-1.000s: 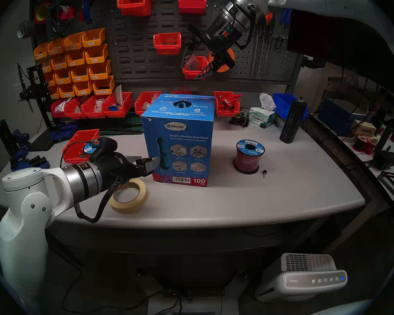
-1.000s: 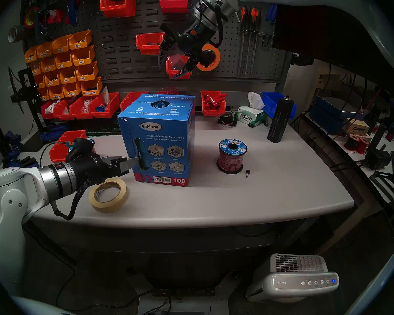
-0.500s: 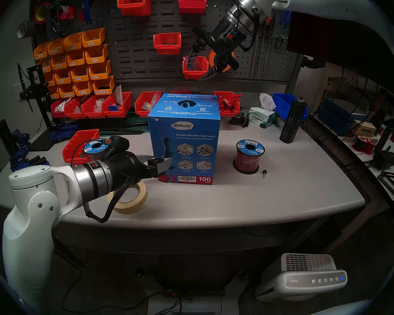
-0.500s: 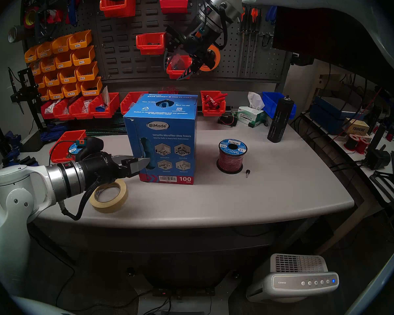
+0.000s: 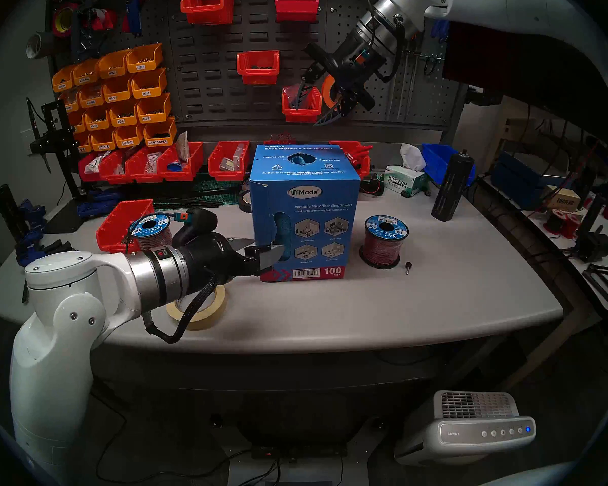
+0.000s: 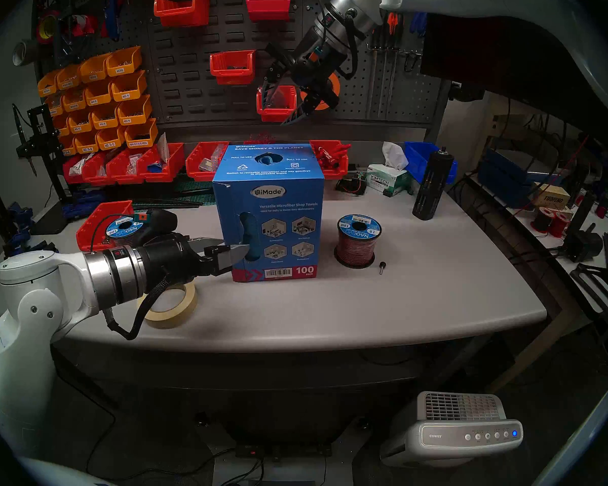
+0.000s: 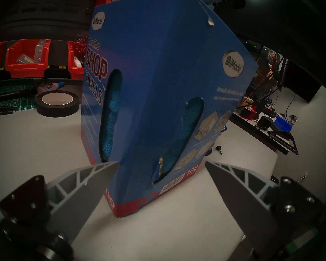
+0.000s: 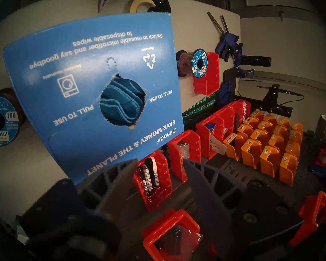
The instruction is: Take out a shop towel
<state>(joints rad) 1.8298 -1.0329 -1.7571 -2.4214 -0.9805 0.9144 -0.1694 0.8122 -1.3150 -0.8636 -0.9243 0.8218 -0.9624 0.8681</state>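
The blue carton [image 5: 306, 215] stands upright mid-table. The blue shop towel [image 8: 122, 102] bunches in the round hole in the carton's top and also shows through the side slots [image 7: 111, 111]. My left gripper [image 5: 271, 254] is low at the carton's near-left corner, open wide, with one finger [image 7: 94, 179] against the left face and the other [image 7: 231, 185] off the front face. My right gripper [image 5: 315, 106] hangs high before the pegboard, above and behind the carton, open with nothing between its fingers [image 8: 205, 179].
A masking tape roll [image 5: 197, 306] lies under my left wrist. A red bin [image 5: 116, 222] with a wire spool beside it sits to the left. Right of the carton stand another spool [image 5: 383, 243] and a small black knob [image 5: 408, 266]. A black tape roll [image 7: 56, 102] lies behind the carton.
My left gripper has slid to the right, pushing the carton along the table towards the right spool. The right gripper drifted slightly right and turned, staying high.
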